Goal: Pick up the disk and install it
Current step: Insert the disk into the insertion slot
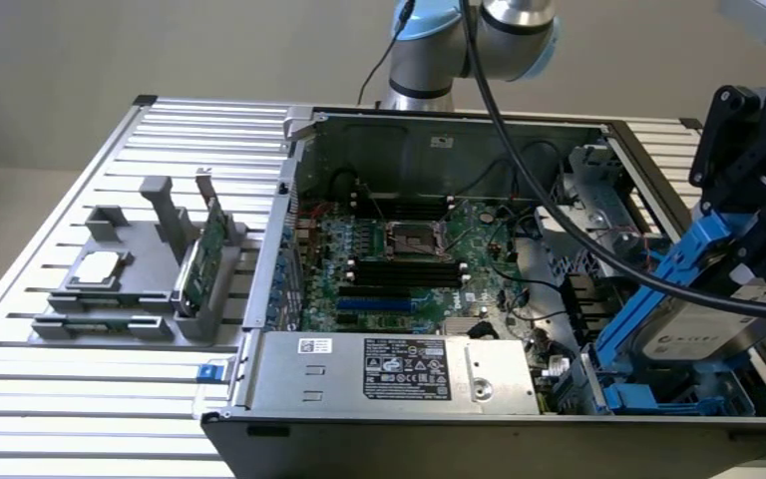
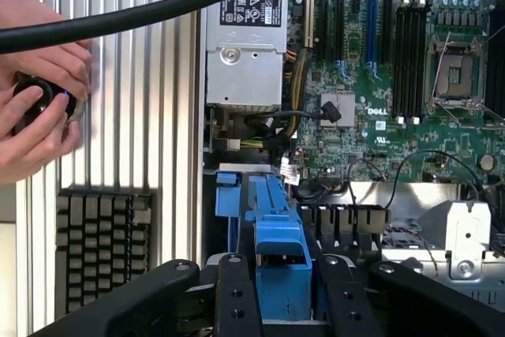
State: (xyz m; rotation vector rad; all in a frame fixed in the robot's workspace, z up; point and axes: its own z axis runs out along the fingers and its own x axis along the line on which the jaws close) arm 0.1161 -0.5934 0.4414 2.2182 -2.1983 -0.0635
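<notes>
I have the gripper (image 1: 745,254) at the exterior view's right, above the near corner of the open computer case (image 1: 437,120). Its black fingers (image 2: 237,297) are clamped on the disk (image 1: 696,339), one on each side of the blue carrier, as the wrist view shows (image 2: 278,234). The disk is off the table and held tilted. Its upper end is in the jaws, and its silver body with the white label slopes down into the case. The lower end sits just above the blue drive bay (image 1: 649,401) in that near corner, but I cannot tell whether the two touch.

Inside the case, the green motherboard (image 1: 397,264) lies flat with its processor socket (image 1: 410,239) near the middle. The silver power supply (image 1: 397,371) runs along the near wall, to the exterior view's left of the drive bay. A thick black cable (image 1: 530,170) hangs from the arm across the case and passes in front of the disk.

The case stands on a slatted metal table (image 1: 77,399). Close beside it, at the exterior view's left, is a grey fixture (image 1: 117,309). A green circuit card (image 1: 203,261) stands upright on its edge in the fixture, and a small square silver chip (image 1: 101,267) lies flat there.

In the wrist view, a person's hands (image 2: 39,116) rest on the table around a small black round knob (image 2: 35,96). A keyboard (image 2: 102,250) lies beside them.
</notes>
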